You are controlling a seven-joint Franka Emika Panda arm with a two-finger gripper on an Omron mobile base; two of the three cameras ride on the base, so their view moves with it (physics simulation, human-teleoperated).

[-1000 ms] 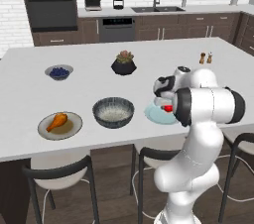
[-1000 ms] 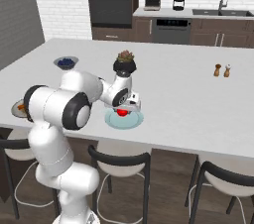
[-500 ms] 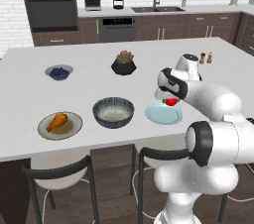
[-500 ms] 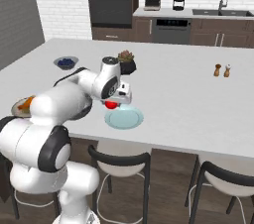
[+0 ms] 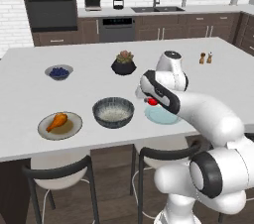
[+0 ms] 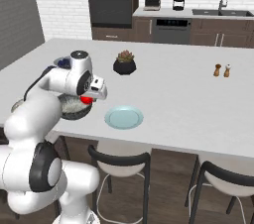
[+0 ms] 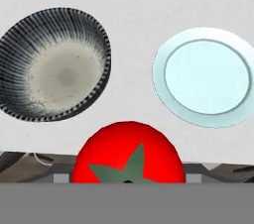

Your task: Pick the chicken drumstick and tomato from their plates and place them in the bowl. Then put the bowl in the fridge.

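**Tomato held above bench**

Above the bench (image 5: 30, 104), the tomato (image 7: 128, 152) is pinched in the pincer (image 5: 152, 101), clear of the surface, between the bowl (image 5: 113, 111) and the blue plate (image 5: 161, 115). The drumstick (image 5: 57, 121) lies on the tan plate (image 5: 60, 128), left of the bowl. A plant pot (image 5: 123, 63) stands behind the bowl.

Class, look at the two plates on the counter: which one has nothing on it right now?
The pale light-blue plate is bare; its tomato is up in the gripper. The beige-tan plate has the chicken drumstick lying on it.
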